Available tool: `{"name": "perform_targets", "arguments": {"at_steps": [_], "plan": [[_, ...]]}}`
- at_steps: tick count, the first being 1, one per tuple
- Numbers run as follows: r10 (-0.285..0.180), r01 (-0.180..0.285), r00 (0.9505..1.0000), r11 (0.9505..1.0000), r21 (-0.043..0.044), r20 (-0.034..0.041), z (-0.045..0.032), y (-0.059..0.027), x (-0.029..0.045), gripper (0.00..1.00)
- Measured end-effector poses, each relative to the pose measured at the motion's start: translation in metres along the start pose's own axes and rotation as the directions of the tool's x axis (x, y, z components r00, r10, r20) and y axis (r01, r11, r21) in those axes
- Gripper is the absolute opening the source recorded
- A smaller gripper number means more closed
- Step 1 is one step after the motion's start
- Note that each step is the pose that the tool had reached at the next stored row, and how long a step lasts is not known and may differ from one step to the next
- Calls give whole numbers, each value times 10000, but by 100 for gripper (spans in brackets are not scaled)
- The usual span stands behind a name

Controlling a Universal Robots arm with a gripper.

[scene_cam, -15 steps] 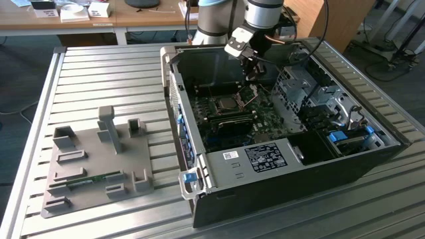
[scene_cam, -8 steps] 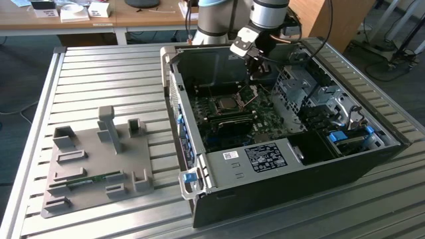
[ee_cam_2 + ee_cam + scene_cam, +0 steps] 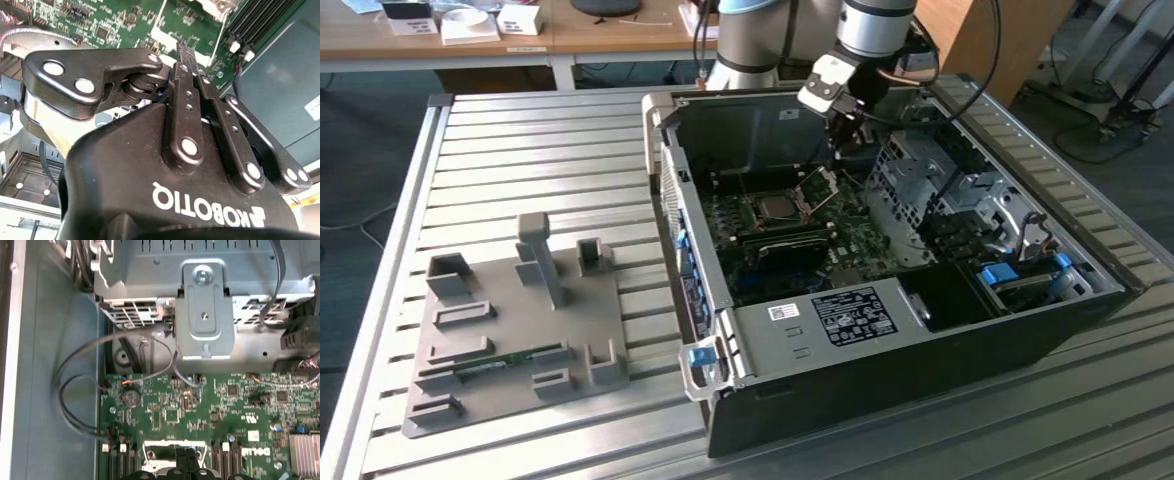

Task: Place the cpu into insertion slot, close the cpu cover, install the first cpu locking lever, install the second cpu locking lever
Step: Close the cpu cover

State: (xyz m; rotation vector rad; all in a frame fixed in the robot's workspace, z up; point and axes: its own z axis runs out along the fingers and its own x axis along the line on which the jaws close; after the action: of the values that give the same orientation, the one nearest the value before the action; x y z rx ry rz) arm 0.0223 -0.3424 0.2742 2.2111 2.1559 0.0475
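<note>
Ribbed metal table [image 3: 534, 140] bears the open computer case [image 3: 894, 370], wooden desk [image 3: 587, 30] behind; fingers [image 3: 186, 95] pressed together.

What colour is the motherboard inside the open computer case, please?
The motherboard is green, dotted with small dark components; it shows best in the first wrist view.
</note>
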Motion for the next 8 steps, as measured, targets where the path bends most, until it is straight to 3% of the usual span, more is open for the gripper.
{"name": "perform_targets", "arguments": {"at_steps": [8], "plan": [[-1, 1, 10000, 10000, 1, 1, 9, 159, 4, 11]]}}
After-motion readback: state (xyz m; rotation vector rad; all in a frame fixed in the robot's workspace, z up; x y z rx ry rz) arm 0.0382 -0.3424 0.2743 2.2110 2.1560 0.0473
